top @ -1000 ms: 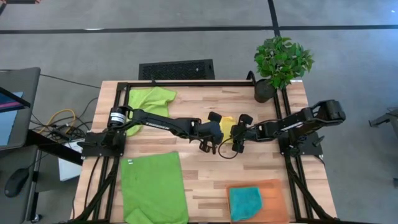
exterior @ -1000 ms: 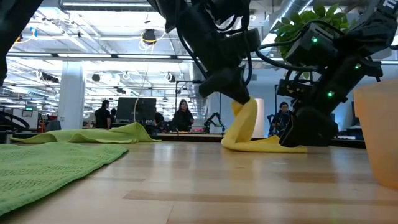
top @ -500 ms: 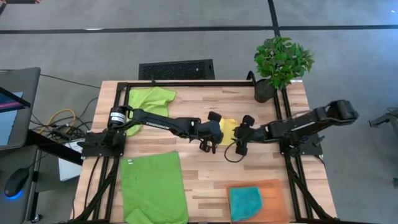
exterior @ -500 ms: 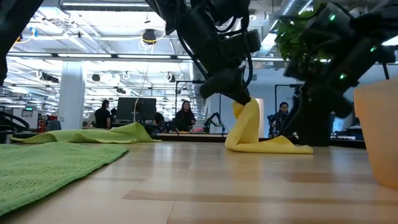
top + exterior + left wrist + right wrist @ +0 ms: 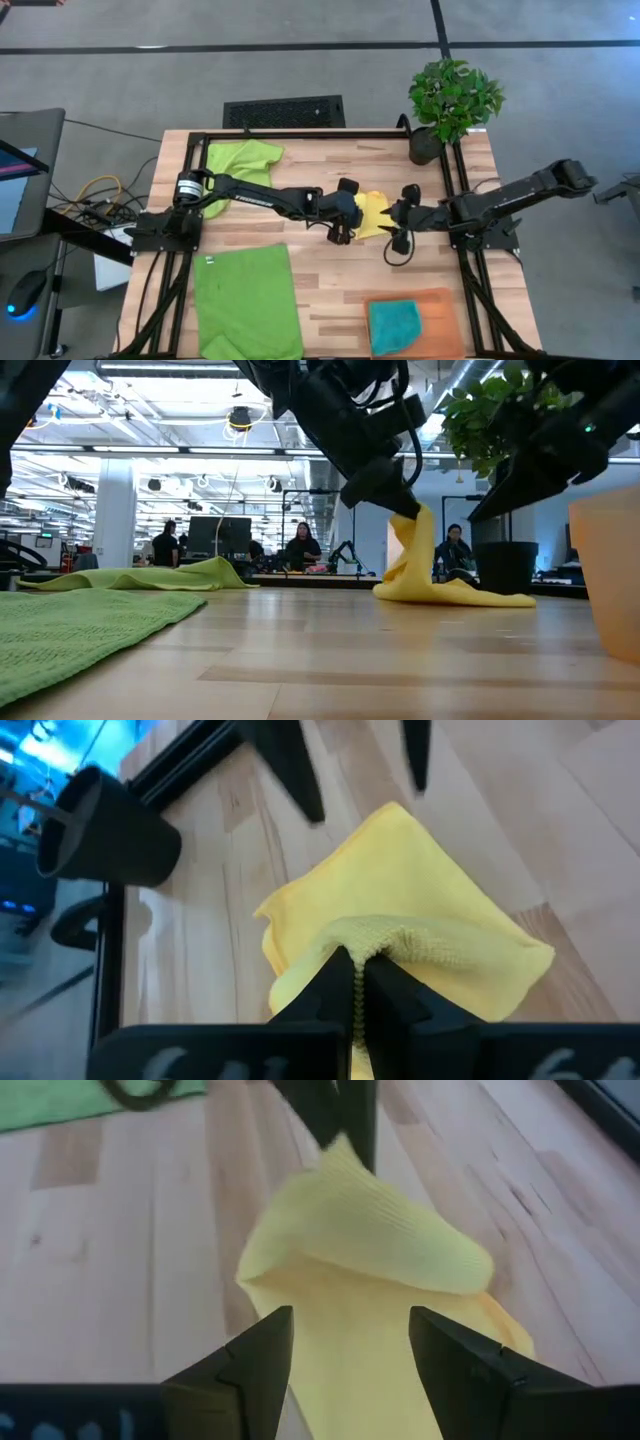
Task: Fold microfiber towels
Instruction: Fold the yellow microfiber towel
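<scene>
Teal cloth (image 5: 394, 325) lies folded; yellow microfiber towel (image 5: 373, 213), pinched by left gripper (image 5: 345, 222), remains unfolded, right gripper (image 5: 398, 226) agape.

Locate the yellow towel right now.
High view: the yellow towel sits mid-table, right of centre, between the two grippers. The left gripper pinches one edge up while the open right gripper faces it.

Two green towels (image 5: 247, 300), one yellow towel (image 5: 374, 212), one teal towel (image 5: 394, 325).
</scene>
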{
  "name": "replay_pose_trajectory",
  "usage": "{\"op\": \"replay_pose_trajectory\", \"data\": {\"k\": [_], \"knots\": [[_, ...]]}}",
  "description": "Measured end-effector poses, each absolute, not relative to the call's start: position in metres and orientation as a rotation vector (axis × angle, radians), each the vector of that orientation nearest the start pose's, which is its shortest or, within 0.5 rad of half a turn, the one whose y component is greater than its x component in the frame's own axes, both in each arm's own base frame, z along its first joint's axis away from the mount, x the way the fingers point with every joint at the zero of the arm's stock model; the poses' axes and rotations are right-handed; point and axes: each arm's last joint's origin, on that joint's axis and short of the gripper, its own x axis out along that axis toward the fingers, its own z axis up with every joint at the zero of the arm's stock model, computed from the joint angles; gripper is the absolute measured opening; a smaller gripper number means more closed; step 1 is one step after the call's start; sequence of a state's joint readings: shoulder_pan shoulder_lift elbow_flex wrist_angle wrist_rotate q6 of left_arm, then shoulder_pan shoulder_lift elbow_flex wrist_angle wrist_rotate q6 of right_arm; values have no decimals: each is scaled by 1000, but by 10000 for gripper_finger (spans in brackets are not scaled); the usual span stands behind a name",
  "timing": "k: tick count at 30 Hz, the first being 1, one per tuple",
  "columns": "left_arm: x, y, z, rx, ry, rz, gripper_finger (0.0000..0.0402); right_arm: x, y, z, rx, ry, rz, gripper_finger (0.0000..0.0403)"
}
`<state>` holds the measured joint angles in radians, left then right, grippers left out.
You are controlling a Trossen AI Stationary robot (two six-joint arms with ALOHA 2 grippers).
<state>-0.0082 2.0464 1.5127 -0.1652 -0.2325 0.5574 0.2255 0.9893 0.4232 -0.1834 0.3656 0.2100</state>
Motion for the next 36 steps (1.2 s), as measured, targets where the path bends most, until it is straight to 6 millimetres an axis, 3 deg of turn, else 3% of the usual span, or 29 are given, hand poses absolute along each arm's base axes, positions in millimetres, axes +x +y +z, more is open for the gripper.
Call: {"op": "replay_pose_trajectory", "data": {"k": [11,27,36], "knots": [[456,12,204,436,721,43,39,176,37,186,-16,654,-170,226],[462,13,211,383,617,59,192,176,37,186,-15,657,-171,226],[465,19,207,378,602,75,201,177,37,187,19,646,-178,226]]}}
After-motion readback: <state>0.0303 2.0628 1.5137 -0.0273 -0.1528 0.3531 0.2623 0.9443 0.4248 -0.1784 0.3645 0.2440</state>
